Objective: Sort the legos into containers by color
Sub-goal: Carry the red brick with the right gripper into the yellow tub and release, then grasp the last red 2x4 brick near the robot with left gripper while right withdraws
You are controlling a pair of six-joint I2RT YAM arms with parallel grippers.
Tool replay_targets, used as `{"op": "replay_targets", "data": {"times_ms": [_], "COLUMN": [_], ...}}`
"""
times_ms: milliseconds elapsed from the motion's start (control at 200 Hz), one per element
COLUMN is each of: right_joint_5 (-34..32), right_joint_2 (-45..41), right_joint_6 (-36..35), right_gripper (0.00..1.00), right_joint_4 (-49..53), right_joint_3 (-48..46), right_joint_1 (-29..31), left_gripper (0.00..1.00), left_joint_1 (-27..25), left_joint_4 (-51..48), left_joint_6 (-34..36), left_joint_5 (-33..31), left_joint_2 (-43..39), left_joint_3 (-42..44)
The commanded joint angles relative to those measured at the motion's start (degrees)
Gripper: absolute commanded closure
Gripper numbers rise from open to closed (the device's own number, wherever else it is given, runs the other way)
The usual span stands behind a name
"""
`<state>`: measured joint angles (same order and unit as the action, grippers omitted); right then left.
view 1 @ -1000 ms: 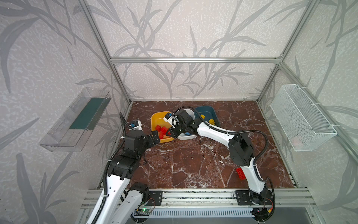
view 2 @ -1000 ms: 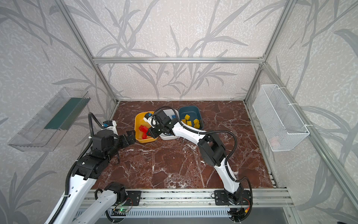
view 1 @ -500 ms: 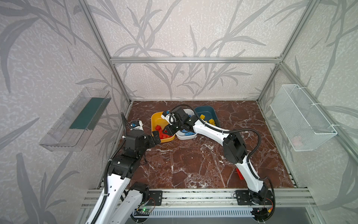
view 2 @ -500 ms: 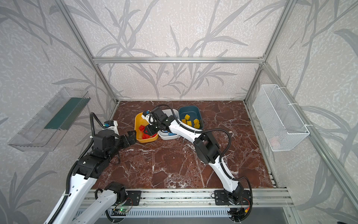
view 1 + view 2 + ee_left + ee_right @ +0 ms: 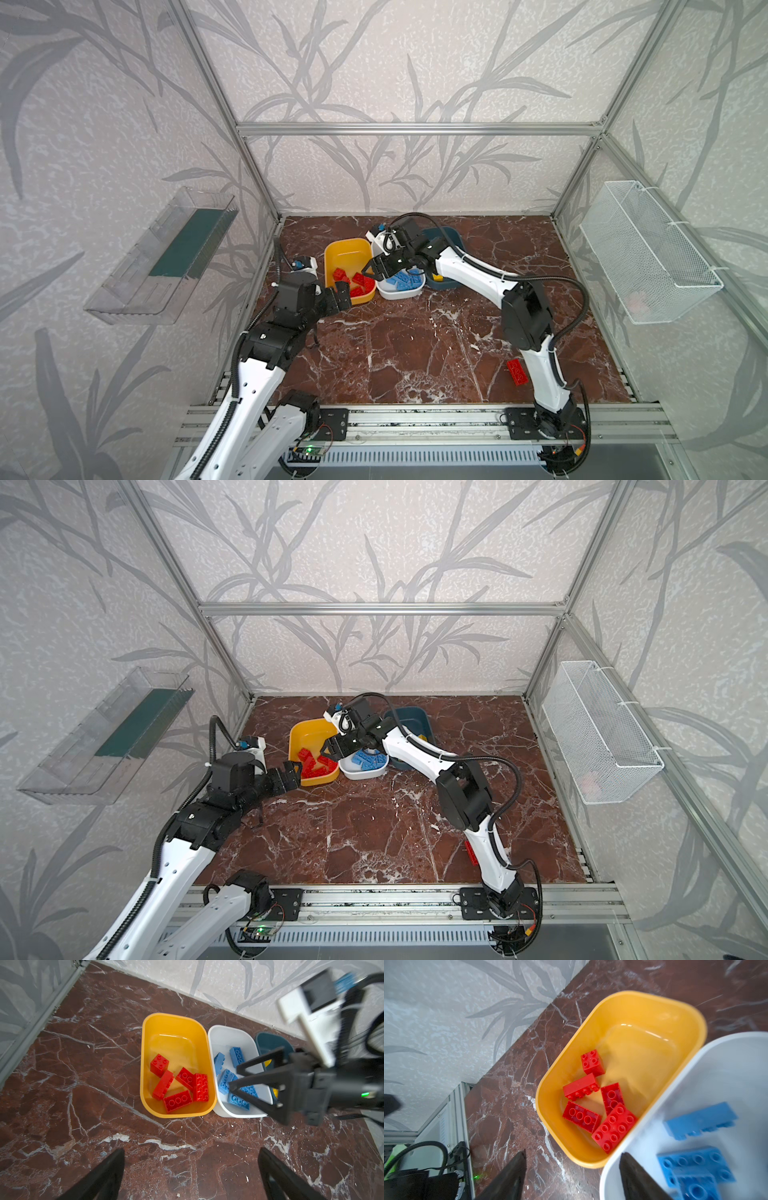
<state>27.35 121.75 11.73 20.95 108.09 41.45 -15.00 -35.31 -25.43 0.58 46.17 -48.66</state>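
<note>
Hovering mid-frame over yellow tub (image 5: 347,251) of red bricks (image 5: 359,282) and adjoining white tub (image 5: 401,296) of blue bricks (image 5: 401,281), right claw (image 5: 368,270), jaws apart, empty; left claw (image 5: 338,293) below-left, spread wide, empty; stray red brick (image 5: 516,372) lower right.

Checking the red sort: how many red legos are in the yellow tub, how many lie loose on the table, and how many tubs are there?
Red legos in the yellow tub: 5
Red lego on the table: 1
Tubs: 3, the yellow tub, a white tub and a teal tub
Total red legos: 6
</note>
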Motion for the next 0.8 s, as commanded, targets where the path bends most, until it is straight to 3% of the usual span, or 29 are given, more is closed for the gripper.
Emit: {"op": "replay_targets", "data": {"times_ms": [0,170,370,645,795], "right_joint_5": [2.79,1.99,3.86,6.88,8.41], "right_joint_2": [-8.78,-16.18,-23.56,-24.95,-25.7], "right_joint_6": [1.81,3.9,8.81,13.71,15.76], "right_gripper": [0.25,0.22,0.19,0.13,0.12], "right_joint_4": [-1.5,-1.11,-2.8,0.37,0.5], "right_joint_3": [-1.32,-3.83,-5.99,2.9,5.09], "right_joint_1": [-4.2,-11.28,-20.52,-31.35,-35.01], "left_gripper": [0.01,0.01,0.01,0.01,0.01], "left_joint_1": [-3.57,-14.27,-25.94,-38.12,-42.63], "left_joint_4": [0.53,1.55,11.08,25.18,28.96], "left_joint_6": [1.09,-0.18,-1.37,7.75,14.07], "left_joint_5": [2.35,-2.93,-3.06,3.79,8.59], "left_joint_2": [3.55,9.23,21.52,47.6,57.2], "left_joint_3": [-2.55,-6.0,-7.1,-18.97,-24.88]}}
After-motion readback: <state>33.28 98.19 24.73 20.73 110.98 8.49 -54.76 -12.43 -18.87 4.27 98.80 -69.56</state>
